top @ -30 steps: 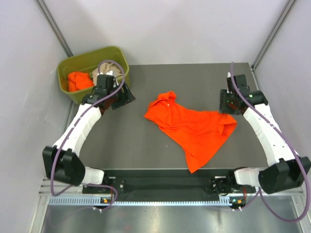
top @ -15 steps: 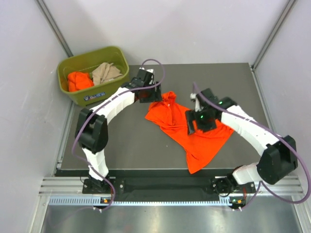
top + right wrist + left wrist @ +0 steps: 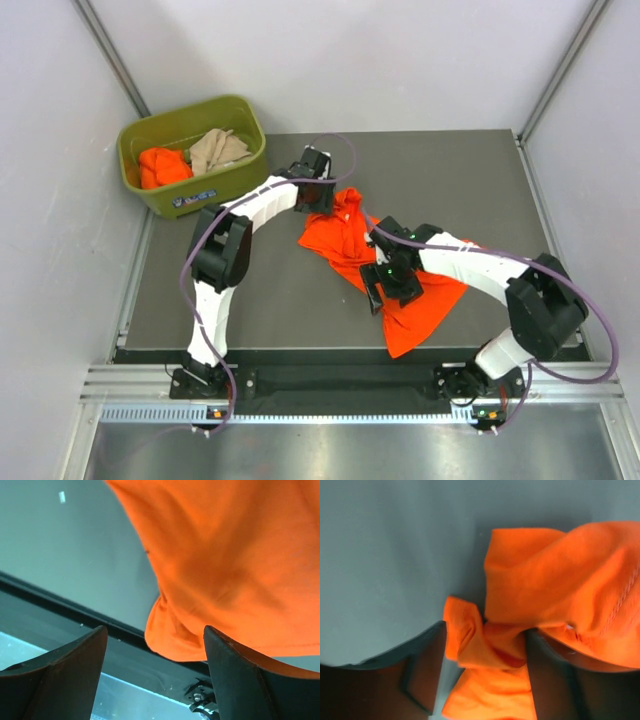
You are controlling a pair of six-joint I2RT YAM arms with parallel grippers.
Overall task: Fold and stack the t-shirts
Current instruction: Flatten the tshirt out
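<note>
Orange t-shirt (image 3: 335, 238) lies crumpled mid-table (image 3: 250, 290), bunched at the far-left end, with a tail running to the near edge. A second orange t-shirt (image 3: 160, 165) and a beige t-shirt (image 3: 215, 150) sit in the bin (image 3: 185, 205) off the far-left corner. Nothing is folded or stacked yet.

Step in hand, as I read it: get two grips on the shirt so it can be pulled flat before folding.

How to do it well:
- Take a hem or seam edge, not a wad, so each grip holds one or two layers.
- Close both sides before lifting. If only one holds, the shirt just drags.
- Pull the grips apart along the shirt's long axis, lay it down flat, then fold.
- Watch the near tail, which is close to the table edge and could slide off.

Left gripper (image 3: 322, 200) is at the bunched far-left end. Its jaws are spread and straddle a puckered fold of orange cloth. The wrist view is blurred, so I can't tell if the pads touch the fabric. It is not pinched.

Right gripper (image 3: 385, 290) is at the shirt's near-left edge. Its jaws are wide apart with the rounded hem lobe between them, and nothing is clamped.
</note>
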